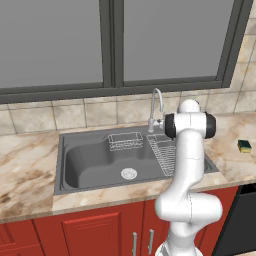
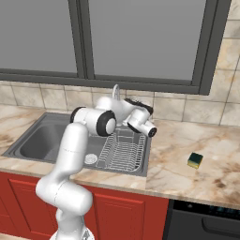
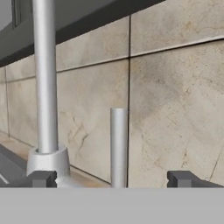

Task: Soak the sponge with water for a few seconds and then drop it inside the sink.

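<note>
A: From my left base view the arm (image 1: 187,165) covers part of the right wire rack (image 1: 162,150).

B: Gripper?

A: Hidden behind the wrist there. Hand view cuts the faucet column off at the top edge.

B: Sponge (image 2: 195,160)?

A: Too small for me to read any surface detail.

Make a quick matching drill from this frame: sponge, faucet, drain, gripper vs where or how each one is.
Things:
1. sponge
2. faucet
3. drain
4. gripper

Places or states:
A. open, facing the tiled wall by the faucet's handle
B. on the counter, right of the sink
C. round, silver, in the basin floor
D. behind the basin, curved, no water running

Pairs: 1-B, 2-D, 3-C, 4-A
</note>
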{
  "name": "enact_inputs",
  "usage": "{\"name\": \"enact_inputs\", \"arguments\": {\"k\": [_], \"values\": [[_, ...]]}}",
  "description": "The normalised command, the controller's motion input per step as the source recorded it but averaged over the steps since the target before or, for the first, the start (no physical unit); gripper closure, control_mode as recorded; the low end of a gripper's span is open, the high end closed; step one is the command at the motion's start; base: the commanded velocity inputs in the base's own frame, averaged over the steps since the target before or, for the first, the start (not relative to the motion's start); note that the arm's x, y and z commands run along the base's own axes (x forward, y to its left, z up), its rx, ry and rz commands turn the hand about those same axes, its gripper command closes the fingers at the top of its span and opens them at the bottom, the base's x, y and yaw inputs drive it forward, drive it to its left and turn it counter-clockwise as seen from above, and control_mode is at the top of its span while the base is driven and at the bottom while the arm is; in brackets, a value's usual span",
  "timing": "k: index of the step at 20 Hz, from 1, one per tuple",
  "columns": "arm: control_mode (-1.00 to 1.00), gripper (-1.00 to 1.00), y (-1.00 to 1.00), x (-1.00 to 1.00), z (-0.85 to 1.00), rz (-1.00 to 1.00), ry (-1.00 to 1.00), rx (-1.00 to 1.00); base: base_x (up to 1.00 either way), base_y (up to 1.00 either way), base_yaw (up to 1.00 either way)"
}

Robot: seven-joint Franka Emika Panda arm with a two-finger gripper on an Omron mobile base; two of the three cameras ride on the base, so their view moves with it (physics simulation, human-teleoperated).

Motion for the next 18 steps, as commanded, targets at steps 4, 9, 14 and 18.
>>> {"name": "enact_inputs", "arguments": {"k": [4, 9, 14, 18], "values": [[-1.0, -1.0, 0.0, 0.2, -0.05, -0.02, 0.0, 0.03, 0.0, 0.0, 0.0], [-1.0, -1.0, 0.0, 0.08, 0.0, -0.04, 0.0, 0.02, 0.0, 0.0, 0.0], [-1.0, -1.0, 0.0, 0.0, 0.0, -0.04, 0.0, 0.06, 0.0, 0.0, 0.0], [-1.0, -1.0, 0.0, 0.0, 0.0, -0.06, 0.0, 0.07, 0.0, 0.0, 0.0]]}}
